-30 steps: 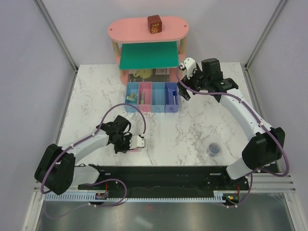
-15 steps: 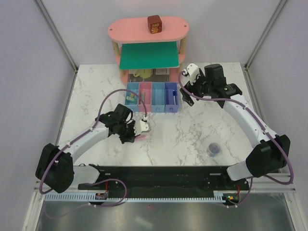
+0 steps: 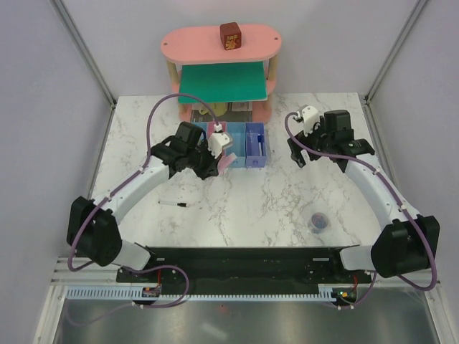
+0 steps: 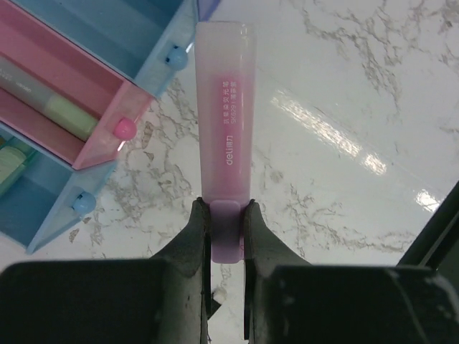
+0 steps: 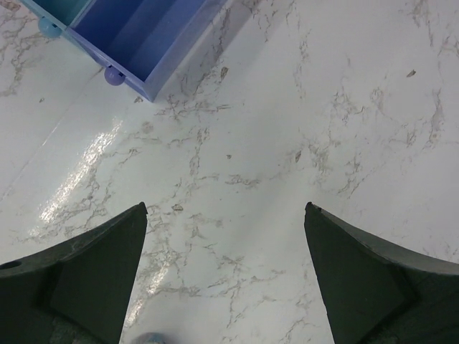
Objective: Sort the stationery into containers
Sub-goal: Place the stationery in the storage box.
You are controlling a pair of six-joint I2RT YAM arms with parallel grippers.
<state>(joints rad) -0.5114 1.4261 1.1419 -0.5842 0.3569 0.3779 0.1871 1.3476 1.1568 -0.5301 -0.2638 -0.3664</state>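
My left gripper [image 3: 219, 156] is shut on the lower end of a pink flat stick [image 4: 226, 122] and holds it above the front edge of the row of four joined bins [image 3: 237, 148], near the pink bin [image 4: 107, 93]. That bin holds a mint-green marker [image 4: 68, 115]. Another mint-green marker [image 4: 8, 161] lies in the light blue bin [image 4: 43, 208]. A white pen with a blue cap [image 3: 258, 143] lies in the violet-blue bin [image 5: 143, 36]. My right gripper [image 5: 224, 209] is open and empty over bare table, right of the bins. A thin white pen with a black cap [image 3: 172, 203] and a purple-grey roll [image 3: 318, 221] lie on the table.
A pink and green shelf unit [image 3: 221, 80] stands behind the bins, with a dark red cube [image 3: 230, 34] on top. The white marble table [image 3: 272, 193] is walled on the left, right and back.
My left arm has carried the pink stick from the near left of the table up to the bins, uncovering the black-capped pen. My right gripper has drawn back to the right, away from the bins.
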